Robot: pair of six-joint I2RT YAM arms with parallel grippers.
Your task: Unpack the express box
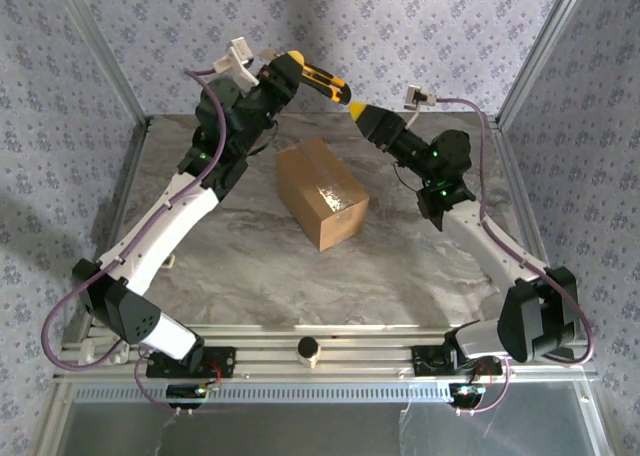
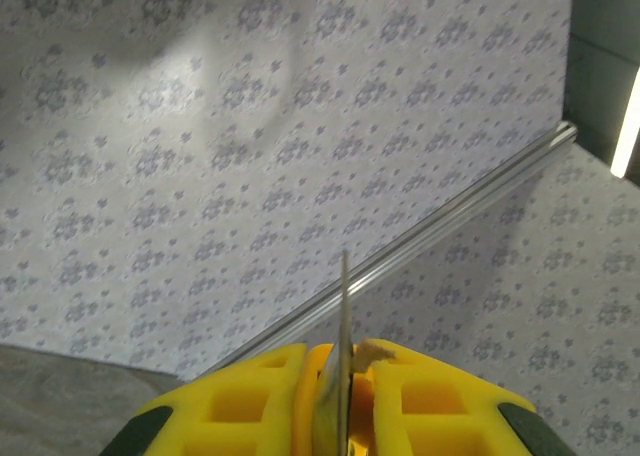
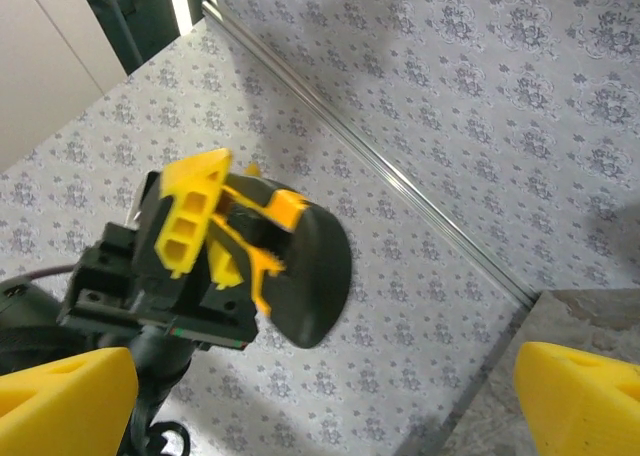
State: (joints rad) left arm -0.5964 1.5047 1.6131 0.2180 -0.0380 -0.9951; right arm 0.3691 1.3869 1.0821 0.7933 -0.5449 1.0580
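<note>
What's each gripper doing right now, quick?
Left gripper: jaws shut on the utility knife.
Right gripper: jaws open, holding nothing.

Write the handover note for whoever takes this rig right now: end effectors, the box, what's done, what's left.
Left end effector: shut on the yellow-and-black utility knife, raised high over the far side of the table.
Right end effector: open and empty, close to the knife's free end; contact unclear.
Express box: mid-table, flaps closed, shiny tape across the top; neither arm touches it.
Done: knife in hand.
Left: cut the tape seam, fold the flaps open, lift out the contents, which cannot be seen yet.
</note>
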